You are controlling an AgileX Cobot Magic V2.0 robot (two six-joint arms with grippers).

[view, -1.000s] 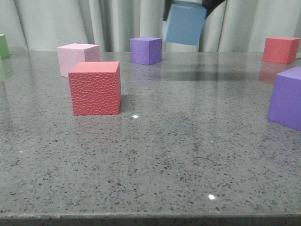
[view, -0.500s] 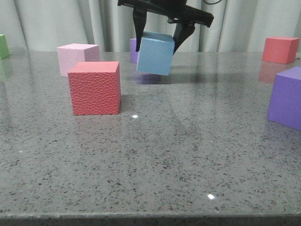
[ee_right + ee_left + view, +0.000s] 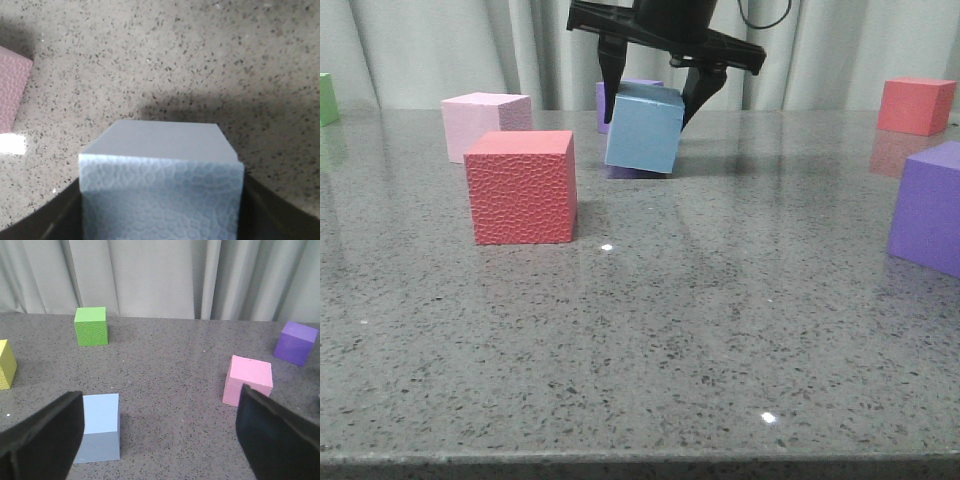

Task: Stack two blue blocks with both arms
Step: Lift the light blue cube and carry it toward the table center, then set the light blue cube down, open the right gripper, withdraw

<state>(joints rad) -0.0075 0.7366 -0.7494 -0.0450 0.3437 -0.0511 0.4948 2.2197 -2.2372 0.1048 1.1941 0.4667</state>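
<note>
My right gripper (image 3: 650,103) is shut on a pale blue block (image 3: 643,130) and holds it slightly tilted, very low over the table, behind and to the right of the red cube; I cannot tell whether it touches. In the right wrist view this block (image 3: 160,175) fills the space between the dark fingers (image 3: 45,220). The second blue block (image 3: 100,427) shows only in the left wrist view, resting on the table next to one finger. My left gripper (image 3: 160,445) is open and empty, its fingers (image 3: 40,440) wide apart.
A red cube (image 3: 522,187) stands front left, with a pale pink cube (image 3: 485,122) behind it. A purple cube (image 3: 632,90) is partly hidden behind the held block. Another purple cube (image 3: 930,205), a red cube (image 3: 917,104) and a green cube (image 3: 328,98) sit near the edges.
My right gripper has come down from the top of the view and moved left with the blue block, which is now close to the table.
</note>
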